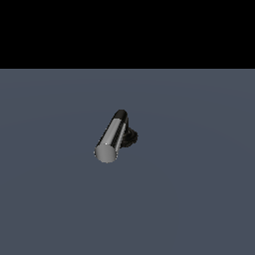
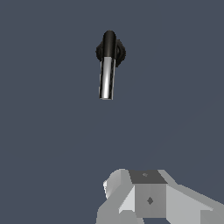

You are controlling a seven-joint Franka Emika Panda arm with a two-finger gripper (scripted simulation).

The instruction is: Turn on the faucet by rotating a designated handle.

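The faucet [image 1: 131, 137] is a small fixture on the grey floor, with a black ribbed round base behind a shiny bar. Its handle [image 1: 112, 137], a short chrome cylinder, points toward the camera with its flat grey end face in front and its black end at the back. The wrist view shows the handle [image 2: 107, 74] sticking out from the black base [image 2: 121, 52]. My gripper [image 2: 140, 192] shows only in the wrist view as a white and grey block at the picture's edge, well apart from the faucet and touching nothing. Its jaws cannot be made out.
A flat grey-blue floor [image 1: 199, 199] spreads all around the faucet. Beyond its far edge the exterior view is black. No other object shows.
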